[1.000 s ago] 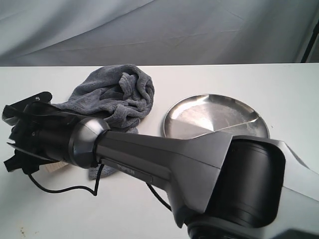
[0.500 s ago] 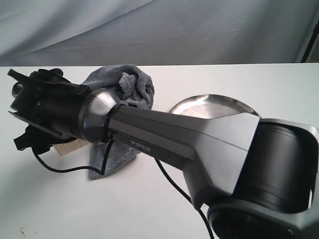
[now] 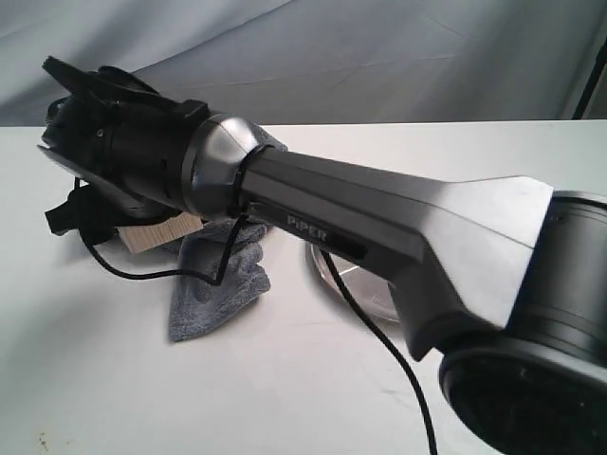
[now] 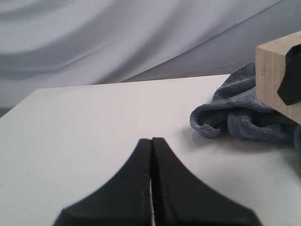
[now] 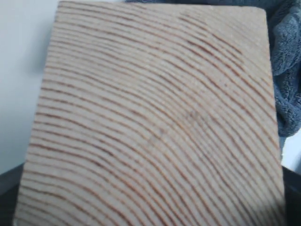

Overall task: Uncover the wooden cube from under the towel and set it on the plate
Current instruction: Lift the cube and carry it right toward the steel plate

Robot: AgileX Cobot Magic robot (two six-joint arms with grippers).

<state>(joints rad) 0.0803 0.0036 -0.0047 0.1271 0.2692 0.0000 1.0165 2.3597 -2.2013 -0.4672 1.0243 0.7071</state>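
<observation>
Exterior: right gripper [image 3: 104, 216] clamped on wooden cube [image 3: 159, 232], just above towel [image 3: 216, 284]. The arm hides most of the plate [image 3: 370, 284] beside the towel.
Left wrist: left gripper [image 4: 151, 188] pressed closed, empty. Wooden cube is frame-cropped over the towel.
Right wrist: wooden cube fills the frame and the fingers are barely visible.

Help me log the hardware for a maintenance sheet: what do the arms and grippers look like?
The right arm is a dark grey tapered link lettered PIPER, with a silver-grey rounded collar, a black wrist housing and a thin black cable hanging beneath. The left gripper has two matte black, tapering fingers with faintly toothed inner edges.
</observation>
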